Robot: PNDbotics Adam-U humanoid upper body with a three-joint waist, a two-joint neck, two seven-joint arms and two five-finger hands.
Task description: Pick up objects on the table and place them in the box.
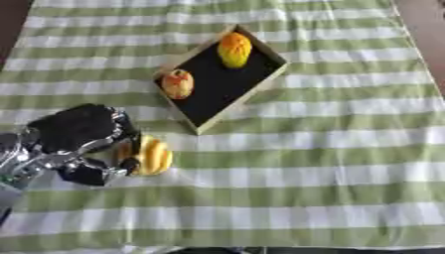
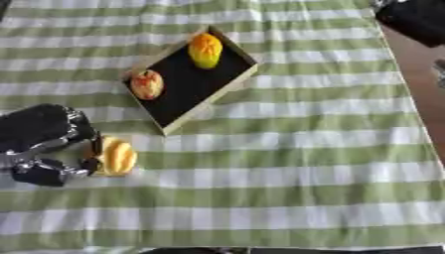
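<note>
Ridged yellow-orange rounded object [image 1: 155,155]: left side hidden behind black robot left hand [image 1: 83,134], kind unclear | left hand: arm cut by left edge, finger positions blurred | black object at top-right corner [image 2: 417,19]: cropped, unidentifiable | green-and-white striped cloth [image 1: 304,173]: runs beyond picture edges

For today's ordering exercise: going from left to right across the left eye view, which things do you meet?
Left hand → yellow object by that hand → reddish-orange fruit in the box → yellow-orange fruit, also in the box.
</note>
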